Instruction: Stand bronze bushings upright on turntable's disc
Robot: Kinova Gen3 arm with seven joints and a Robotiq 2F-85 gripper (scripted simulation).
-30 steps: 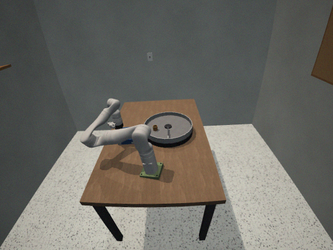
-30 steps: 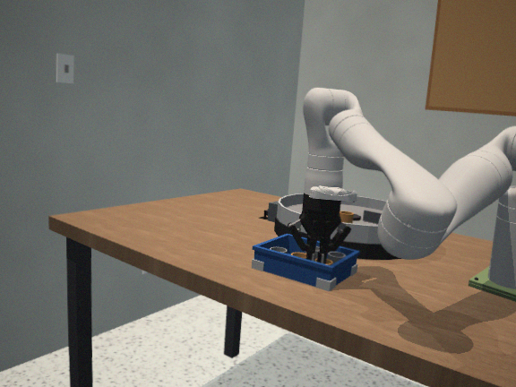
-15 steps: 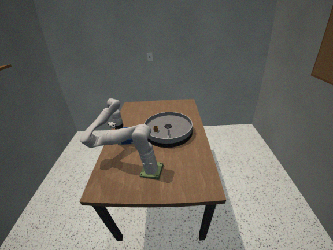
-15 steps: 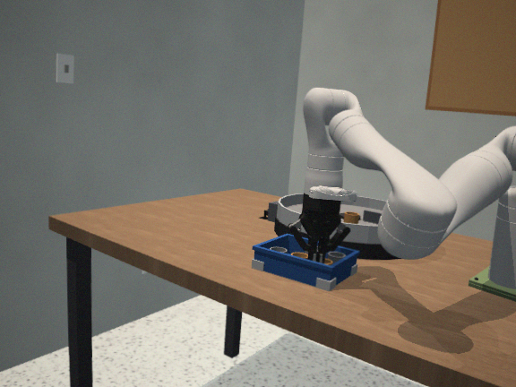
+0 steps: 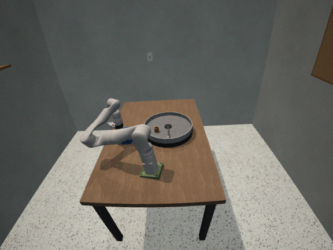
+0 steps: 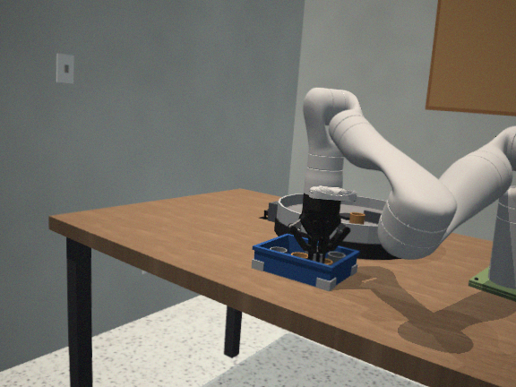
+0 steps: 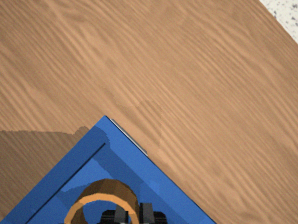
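My gripper [image 6: 319, 257] [image 7: 131, 218] reaches down into the blue crate [image 6: 299, 270] [image 7: 131, 156] [image 5: 127, 142] and is shut on the wall of a bronze bushing [image 7: 106, 186] that stands upright in the crate. In the exterior view a bronze rim [image 6: 299, 255] shows left of the fingers and another bronze rim [image 6: 329, 262] to their right. Two steel bushings [image 6: 278, 249] [image 6: 337, 254] stand in the crate too. One bronze bushing [image 5: 156, 129] [image 6: 356, 218] stands upright on the turntable's disc [image 5: 180, 128], left of the hub [image 5: 168, 126].
The turntable's raised rim [image 5: 169, 114] [image 6: 287, 207] stands just behind the crate. The arm's green base plate [image 5: 151, 174] [image 6: 490, 283] is bolted to the wooden table [image 5: 185, 185] [image 6: 170, 219]. The crate sits near the table's left edge.
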